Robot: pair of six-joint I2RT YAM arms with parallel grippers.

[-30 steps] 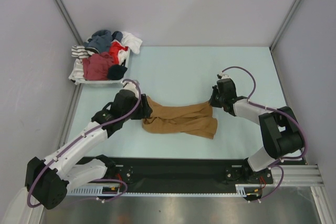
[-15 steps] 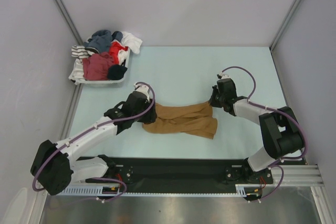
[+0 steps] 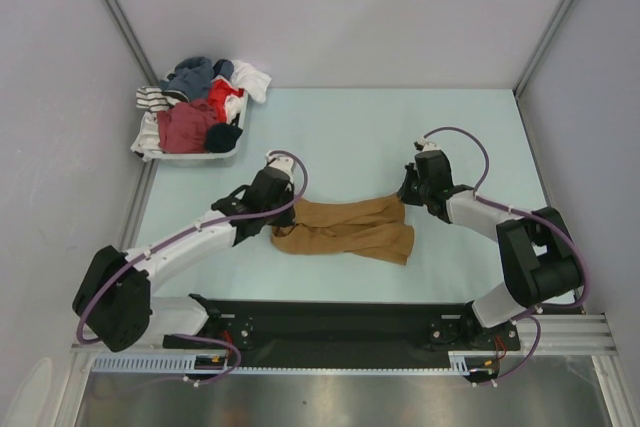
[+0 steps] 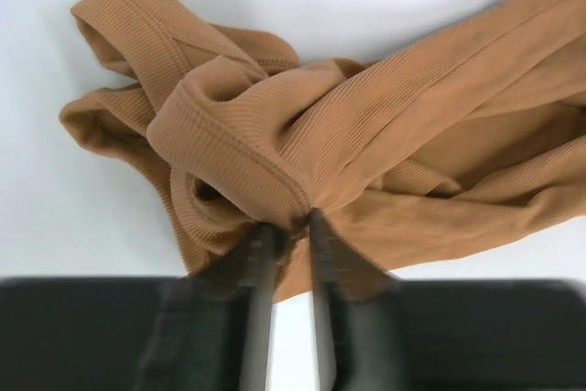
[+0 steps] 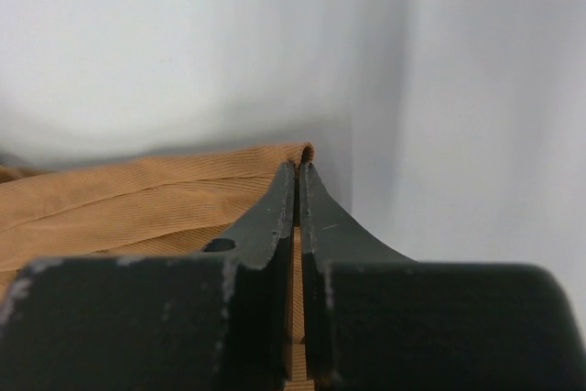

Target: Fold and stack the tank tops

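A: What has the left gripper (image 4: 291,224) got?

B: Its jaws are drawn in to a narrow gap, and a bunched fold of the tan top (image 3: 350,230) is nipped between the tips. That is the end of the top nearer the bin (image 3: 192,156)

A: And the right gripper (image 5: 298,167)?

B: Pressed almost flat together, with the ribbed hem of the same top caught at the very tips, at the end farther from the bin

A: How does the top lie?

B: In a long crumpled band between the two grippers, on the table (image 3: 340,132). Its straps are looped and rumpled at the end toward the bin. It sits well apart from the bin, to the near right of it

A: The arms?

B: The left one stretches out low on the near side of the bin. The right one bends round from the side of the table far from the bin

A: And in the bin?

B: A heap of mixed clothes. A maroon top (image 3: 185,127) lies near the middle of the heap, with striped, blue, red and white pieces around it, and some cloth hangs over the rim
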